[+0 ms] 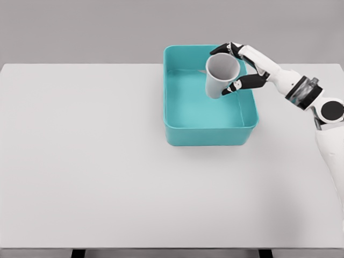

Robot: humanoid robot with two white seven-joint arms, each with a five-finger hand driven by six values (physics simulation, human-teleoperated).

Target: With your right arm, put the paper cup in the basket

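Head view: right hand wraps the paper cup by its side, over the basket near the table's far edge; looks light, crushable, wants gentle fingers.

white paper cup tilted, mouth twd camera, above teal basket interior, rear-right part.

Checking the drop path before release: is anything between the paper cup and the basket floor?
Nothing visible. The right hand holds the paper cup over the basket, whose teal floor below looks bare.
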